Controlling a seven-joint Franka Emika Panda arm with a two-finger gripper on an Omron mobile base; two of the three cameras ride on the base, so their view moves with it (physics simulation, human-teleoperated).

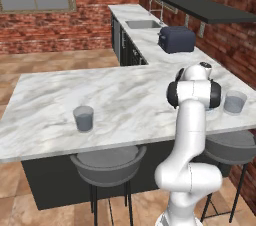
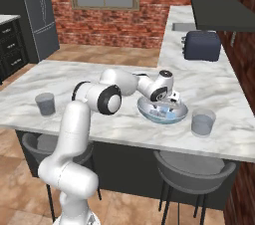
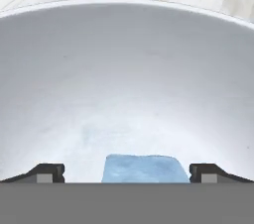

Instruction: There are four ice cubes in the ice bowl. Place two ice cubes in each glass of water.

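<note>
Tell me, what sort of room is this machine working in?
A kitchen, by the look of it: a marble counter with stools beneath, a sink with a tap along the wall, and a dark toaster beside it.

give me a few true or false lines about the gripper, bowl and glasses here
1. The gripper is open, one ice cube between its fingertips. True.
2. The gripper is down in the ice bowl. True.
3. Both glasses stand side by side, touching. False: the left glass is far from the right glass, with the bowl between them.
4. The toaster stands on the floor. False: it is on the counter beyond the bowl.
5. The bowl lies upside down. False: it sits upright, hollow side up.
</note>
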